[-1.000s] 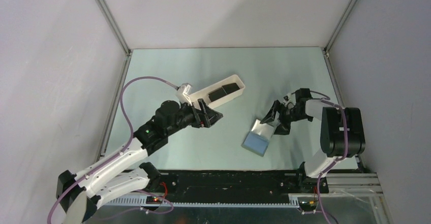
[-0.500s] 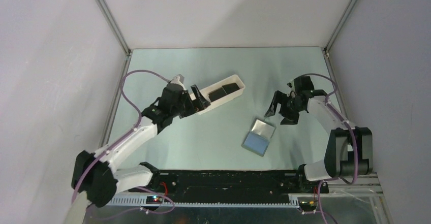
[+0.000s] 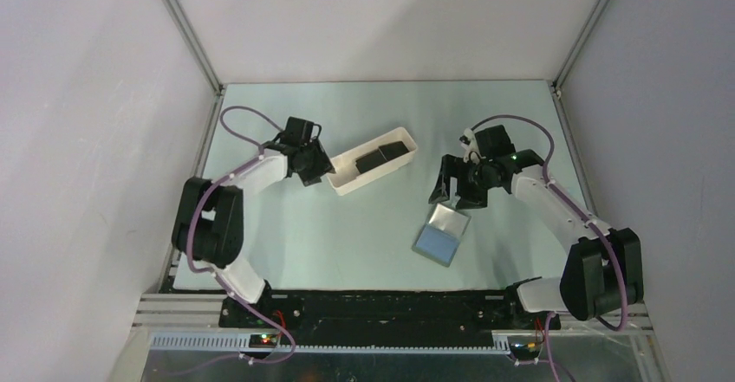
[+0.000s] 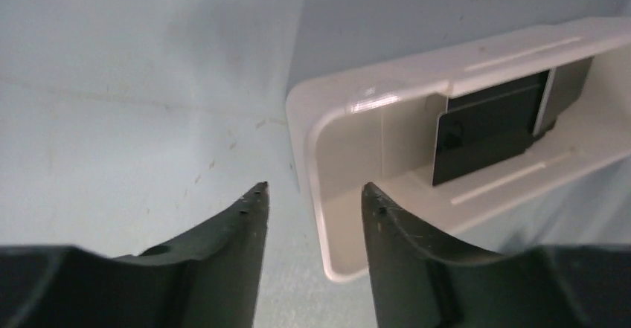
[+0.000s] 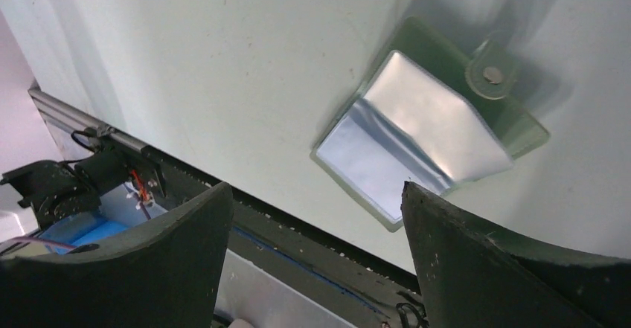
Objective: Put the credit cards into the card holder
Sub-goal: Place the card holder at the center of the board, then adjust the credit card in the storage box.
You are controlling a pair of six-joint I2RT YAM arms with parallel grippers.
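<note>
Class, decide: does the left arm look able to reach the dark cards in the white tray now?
Probably yes: the left gripper hangs open astride the white tray's end wall, and the dark cards lie uncovered farther inside.

left arm (image 3: 260, 171) stretched forward, left fingers (image 4: 238, 261) partly apart, right fingers (image 5: 171, 253) spread wide

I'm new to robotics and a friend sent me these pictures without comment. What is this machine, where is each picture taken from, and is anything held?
Two robot arms are bolted at the near edge of a table. The wide picture looks down from above and behind them; the other two come from cameras on their wrists. The left end effector is at the end of a white tray with dark credit cards inside. The right end effector hangs over an opened card holder. Both are open; nothing is held.
</note>
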